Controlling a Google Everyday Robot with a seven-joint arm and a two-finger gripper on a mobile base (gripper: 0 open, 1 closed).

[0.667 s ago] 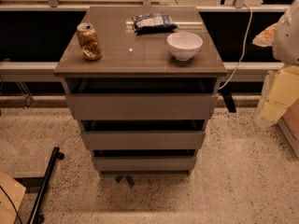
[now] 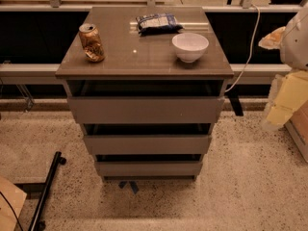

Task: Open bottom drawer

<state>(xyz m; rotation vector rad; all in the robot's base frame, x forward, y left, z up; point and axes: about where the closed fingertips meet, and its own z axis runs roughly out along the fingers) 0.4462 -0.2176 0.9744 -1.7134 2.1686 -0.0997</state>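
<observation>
The bottom drawer (image 2: 148, 168) is the lowest and smallest-looking of three grey-brown handleless fronts on a small cabinet, just above the speckled floor. A dark gap shows above its front panel. The middle drawer front (image 2: 147, 144) and the top drawer front (image 2: 146, 110) sit above it. My gripper (image 2: 281, 105) is at the right edge of the camera view, at the end of the cream-and-white arm. It is well to the right of the cabinet, higher than the cabinet top, and touches nothing.
On the cabinet top (image 2: 144, 57) stand a dented can (image 2: 91, 43), a white bowl (image 2: 190, 46) and a snack bag (image 2: 158, 22). A white cable (image 2: 248, 47) hangs at the right. A black stand leg (image 2: 47, 189) lies on the floor at the left.
</observation>
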